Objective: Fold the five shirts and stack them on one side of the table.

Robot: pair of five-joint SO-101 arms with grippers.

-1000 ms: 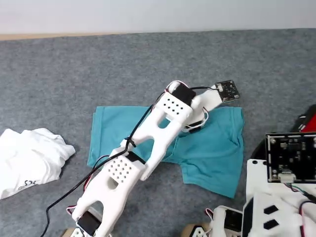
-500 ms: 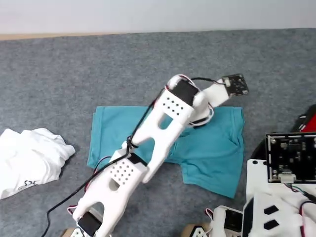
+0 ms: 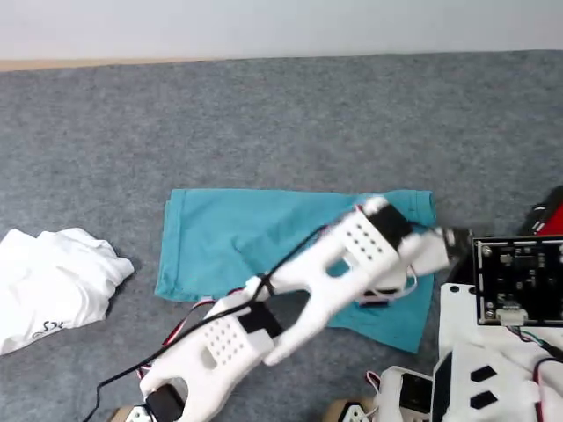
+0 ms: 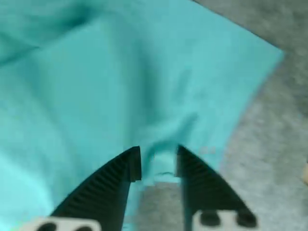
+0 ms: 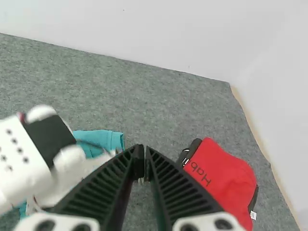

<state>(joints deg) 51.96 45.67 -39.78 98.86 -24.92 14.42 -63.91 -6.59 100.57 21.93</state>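
Note:
A teal shirt [image 3: 237, 237] lies spread flat at the table's middle, and its corner [image 5: 98, 139] also shows in the right wrist view. My left arm [image 3: 352, 264] stretches across it to its right edge. My left gripper [image 4: 159, 161] stands slightly open, its fingers on either side of a small ridge of teal cloth [image 4: 163, 163] at the shirt's hem. A crumpled white shirt [image 3: 53, 286] sits at the left. A red garment [image 5: 219, 180] lies at the far right. My right gripper [image 5: 144, 166] is shut on nothing, held above the table at the right.
The right arm's base and black board [image 3: 519, 281] fill the lower right corner. Grey carpet [image 3: 264, 114] covers the table, bare toward the back. A pale wall [image 5: 144, 29] borders the far side.
My left arm swung from the teal shirt's upper right corner down toward its right edge. The shirts have not shifted.

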